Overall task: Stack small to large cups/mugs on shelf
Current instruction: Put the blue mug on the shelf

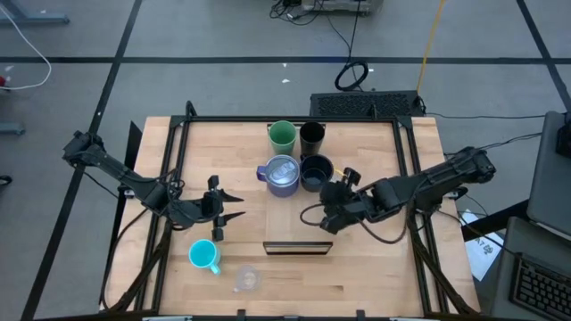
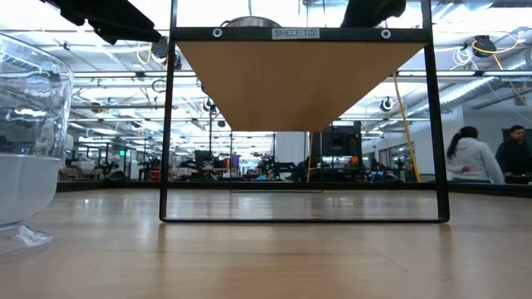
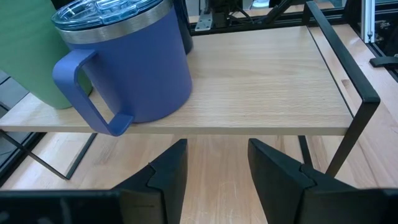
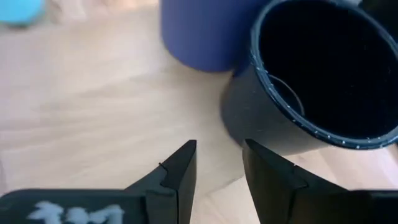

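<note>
Six vessels show in the high view. Four cluster on the shelf (image 1: 375,152): the green cup (image 1: 282,135) and slim black tumbler (image 1: 311,136) at the back, the lavender-grey mug (image 1: 282,175) and wide black mug (image 1: 316,172) touching in front of them. The cyan handled mug (image 1: 204,256) and small clear glass (image 1: 247,279) stand apart on the lower tabletop (image 1: 375,276). The right gripper (image 1: 337,198), jaws spread and empty, hovers just beside the wide black mug. The left gripper (image 1: 234,207), jaws also spread and empty, faces the lavender-grey mug. A dark rectangular frame (image 1: 298,248) lies near the table's front.
</note>
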Robot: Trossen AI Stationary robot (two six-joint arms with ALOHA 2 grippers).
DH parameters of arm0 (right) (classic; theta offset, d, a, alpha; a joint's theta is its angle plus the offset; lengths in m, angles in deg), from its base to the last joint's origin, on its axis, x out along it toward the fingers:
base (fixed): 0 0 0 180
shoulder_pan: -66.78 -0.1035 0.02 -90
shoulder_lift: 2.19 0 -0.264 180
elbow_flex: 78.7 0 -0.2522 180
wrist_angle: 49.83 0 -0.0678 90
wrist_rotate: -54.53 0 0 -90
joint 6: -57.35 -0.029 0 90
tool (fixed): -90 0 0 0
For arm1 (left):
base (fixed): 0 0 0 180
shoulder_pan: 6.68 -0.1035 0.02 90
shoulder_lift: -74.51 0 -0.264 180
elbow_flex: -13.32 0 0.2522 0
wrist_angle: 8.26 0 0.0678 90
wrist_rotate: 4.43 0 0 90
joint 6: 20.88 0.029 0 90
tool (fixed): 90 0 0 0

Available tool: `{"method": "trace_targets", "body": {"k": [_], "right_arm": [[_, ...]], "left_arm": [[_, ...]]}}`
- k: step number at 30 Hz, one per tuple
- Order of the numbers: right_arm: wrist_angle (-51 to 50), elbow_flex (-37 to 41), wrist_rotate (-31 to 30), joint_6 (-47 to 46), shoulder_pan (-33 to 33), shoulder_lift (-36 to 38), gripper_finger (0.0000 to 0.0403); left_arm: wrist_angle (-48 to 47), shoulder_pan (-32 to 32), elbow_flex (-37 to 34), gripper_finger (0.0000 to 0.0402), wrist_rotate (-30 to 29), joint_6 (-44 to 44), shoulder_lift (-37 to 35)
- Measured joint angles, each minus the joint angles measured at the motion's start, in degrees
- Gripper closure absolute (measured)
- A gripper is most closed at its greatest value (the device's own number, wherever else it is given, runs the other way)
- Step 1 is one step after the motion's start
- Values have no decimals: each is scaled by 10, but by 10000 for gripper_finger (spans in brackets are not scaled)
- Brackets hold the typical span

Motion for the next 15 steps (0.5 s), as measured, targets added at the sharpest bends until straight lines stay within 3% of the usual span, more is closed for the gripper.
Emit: {"method": "trace_targets", "body": {"k": [15], "right_arm": [[64,0,-4,-29,-113,51,283]], "left_arm": [[-1,7,0,231,1,-32,0]]}}
